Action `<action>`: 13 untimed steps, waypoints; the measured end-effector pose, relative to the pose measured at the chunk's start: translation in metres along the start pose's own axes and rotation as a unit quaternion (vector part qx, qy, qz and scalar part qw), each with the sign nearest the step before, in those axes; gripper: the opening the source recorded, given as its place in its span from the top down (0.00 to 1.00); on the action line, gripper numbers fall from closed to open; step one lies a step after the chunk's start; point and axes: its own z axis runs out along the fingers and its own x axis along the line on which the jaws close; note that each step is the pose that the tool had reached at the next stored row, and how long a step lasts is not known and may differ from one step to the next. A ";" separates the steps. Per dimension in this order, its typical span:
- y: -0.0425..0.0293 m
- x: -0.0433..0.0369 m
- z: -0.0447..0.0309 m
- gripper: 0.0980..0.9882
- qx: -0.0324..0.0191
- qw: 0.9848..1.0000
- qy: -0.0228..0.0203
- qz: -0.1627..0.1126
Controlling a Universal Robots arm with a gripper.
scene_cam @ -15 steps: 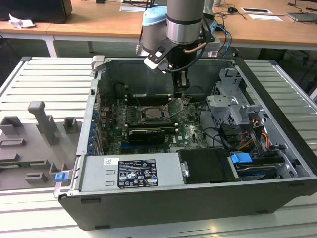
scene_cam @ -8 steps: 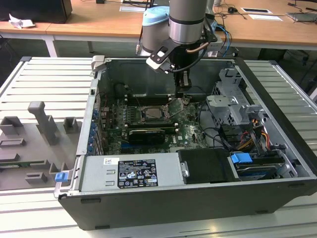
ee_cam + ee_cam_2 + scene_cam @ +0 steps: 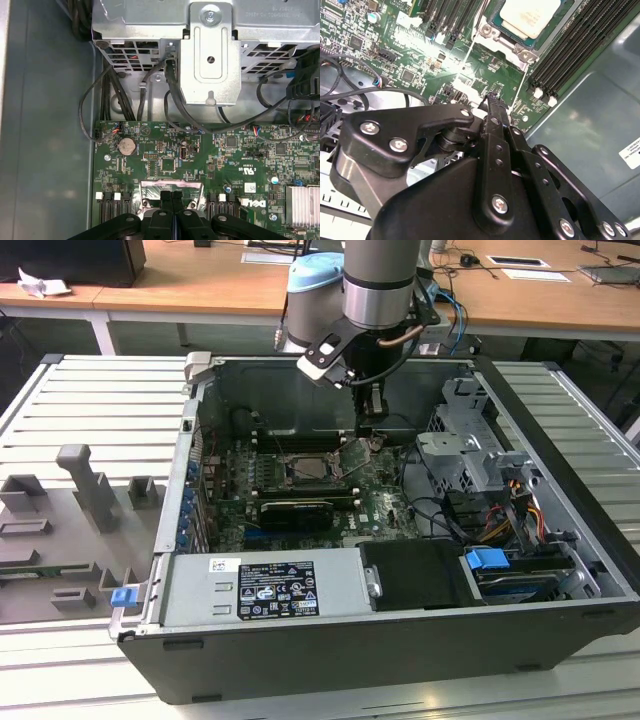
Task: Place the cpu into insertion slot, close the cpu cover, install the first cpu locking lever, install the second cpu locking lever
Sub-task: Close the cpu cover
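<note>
The black metal gripper (image 3: 494, 100) looms closest in the second wrist view, its two fingers pressed tip to tip with nothing seen between them. Beyond the tip lies the green circuit board (image 3: 490, 70). Past that is the small flat square cpu with its pale silvery-beige metal top (image 3: 529, 15), seated in the square insertion slot with a silver metal rim (image 3: 506, 41). The gripper's tip is near the slot's screwed edge but apart from the cpu (whether it touches the board I cannot tell). Long black memory slots (image 3: 570, 55) run beside the insertion slot.

In the first wrist view the clenched gripper (image 3: 172, 199) sits in front of a silvery metal plate with two screws (image 3: 172, 186). Farther off are a round silver coin battery (image 3: 126, 146), black cables (image 3: 171, 85) and a grey perforated metal cage (image 3: 210, 50).

In the exterior view the grey robot arm (image 3: 380, 280) reaches down into the open black computer case (image 3: 300, 660), which lies on a ribbed grey table (image 3: 90, 410). The gripper (image 3: 372, 435) hangs just to the exterior view's right of the insertion slot (image 3: 313, 468).
</note>
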 end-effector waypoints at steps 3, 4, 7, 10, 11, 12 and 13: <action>0.0009 0.0000 0.0001 0.99 0.000 1.000 0.000 0.000; 0.0014 0.0000 0.0001 0.99 0.000 1.000 0.000 0.000; 0.0026 0.0000 0.0002 0.99 0.000 1.000 0.000 0.000; 0.0037 -0.0001 0.0003 0.99 0.000 1.000 0.000 0.000; 0.0041 -0.0001 0.0003 0.99 0.000 1.000 0.000 0.000; 0.0043 -0.0001 0.0003 0.99 0.000 1.000 0.000 0.000; 0.0046 -0.0001 0.0004 0.99 0.000 1.000 0.000 0.000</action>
